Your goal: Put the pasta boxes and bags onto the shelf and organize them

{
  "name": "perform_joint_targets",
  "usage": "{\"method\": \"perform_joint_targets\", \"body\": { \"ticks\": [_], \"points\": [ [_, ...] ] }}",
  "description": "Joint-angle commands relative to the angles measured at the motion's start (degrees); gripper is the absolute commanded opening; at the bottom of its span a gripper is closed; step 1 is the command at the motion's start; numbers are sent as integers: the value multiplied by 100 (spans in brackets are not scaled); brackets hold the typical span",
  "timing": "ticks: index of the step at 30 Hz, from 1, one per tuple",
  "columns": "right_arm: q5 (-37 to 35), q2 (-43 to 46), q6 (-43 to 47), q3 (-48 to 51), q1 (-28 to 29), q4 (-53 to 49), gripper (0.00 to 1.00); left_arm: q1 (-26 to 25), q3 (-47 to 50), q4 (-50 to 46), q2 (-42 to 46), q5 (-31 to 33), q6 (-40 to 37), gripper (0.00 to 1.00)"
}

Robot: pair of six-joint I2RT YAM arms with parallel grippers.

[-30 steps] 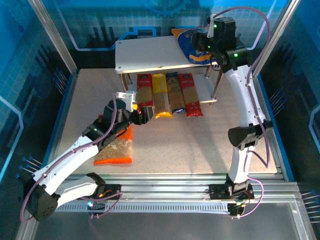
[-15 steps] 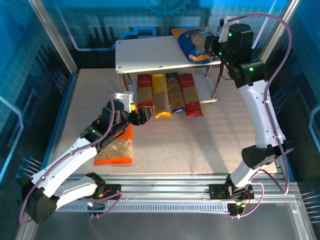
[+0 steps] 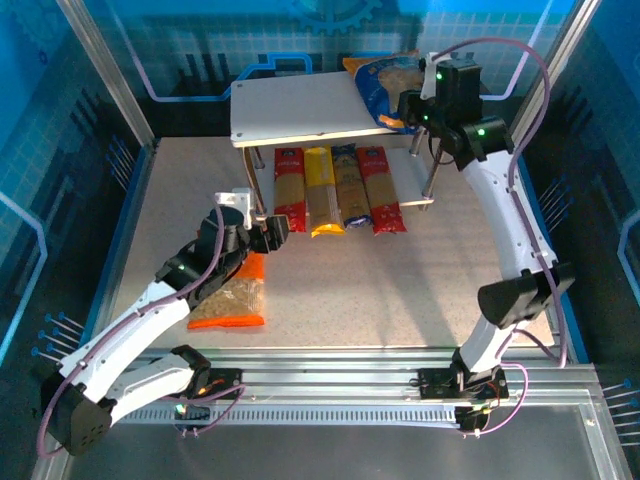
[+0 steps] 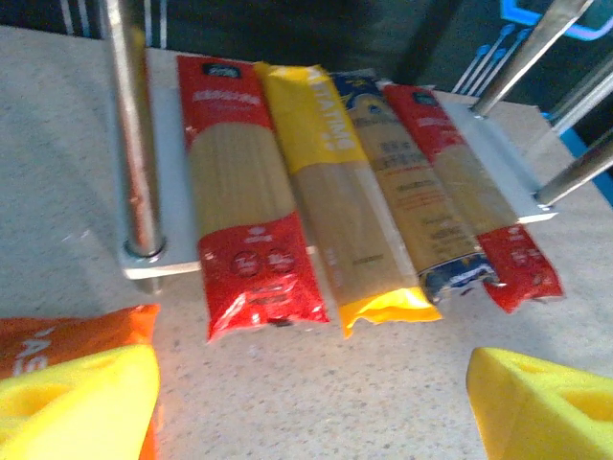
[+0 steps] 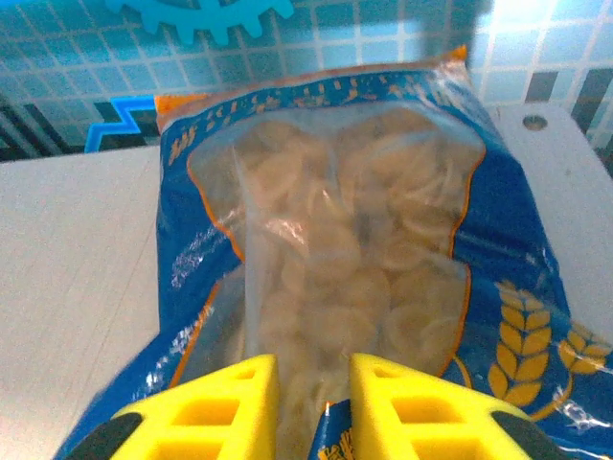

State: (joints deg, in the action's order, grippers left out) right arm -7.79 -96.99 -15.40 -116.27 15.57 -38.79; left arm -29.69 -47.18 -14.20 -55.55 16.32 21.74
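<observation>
Holding the right gripper at the right end of the shelf, over the upper board and against the near edge of the blue bag. Showing, in the right wrist view, both yellow fingers drawn close together, with only a narrow slit between them and bag film inside it. Not managing to tell whether pinching the bag or merely pressing on it. Lying flat at the board's far right corner, clear window up, with short beige pasta showing through.

Holding the left gripper well above the table, just near of the shelf's left front leg, claw spread wide and gripping nothing. Pointing toward the four pasta boxes on the lower board. Running left to right: red pack, yellow pack, dark blue pack, second red pack. Lying side by side and touching, long axes near to far, near ends overhanging the board's near edge.

Resting on the table near and left of the shelf, partly under the left arm: orange bag, well apart from the blue bag.
</observation>
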Motion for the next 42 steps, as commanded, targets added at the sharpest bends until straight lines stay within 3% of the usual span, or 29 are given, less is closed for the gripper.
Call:
{"method": "perform_joint_targets", "body": {
  "ticks": [1,6,11,12,19,27,31,37,42],
  "points": [
    [407,468,-114,640,33,-49,24,133,180,-320,158,293,255,85],
    [750,718,-180,940,138,-89,24,205,209,-492,152,400,306,85],
    [892,971,-335,1065,59,294,62,262,228,-658,151,563,393,88],
    [983,1038,-410,1113,15,445,64,262,242,-693,148,592,407,88],
    [1559,1664,-754,1469,-263,1726,62,272,476,-725,162,628,581,89],
    [1382,2290,-784,1477,-247,1015,62,282,571,-1211,95,808,763,91],
    [1626,2496,-986,1739,-239,954,70,311,689,-1454,-90,796,1005,99],
    [1969,2181,-919,1529,-273,1076,75,508,1056,-1087,-127,422,1274,99],
    [3445,1658,-572,940,-629,1771,76,522,1040,-927,45,137,1147,99]
  ]
}}
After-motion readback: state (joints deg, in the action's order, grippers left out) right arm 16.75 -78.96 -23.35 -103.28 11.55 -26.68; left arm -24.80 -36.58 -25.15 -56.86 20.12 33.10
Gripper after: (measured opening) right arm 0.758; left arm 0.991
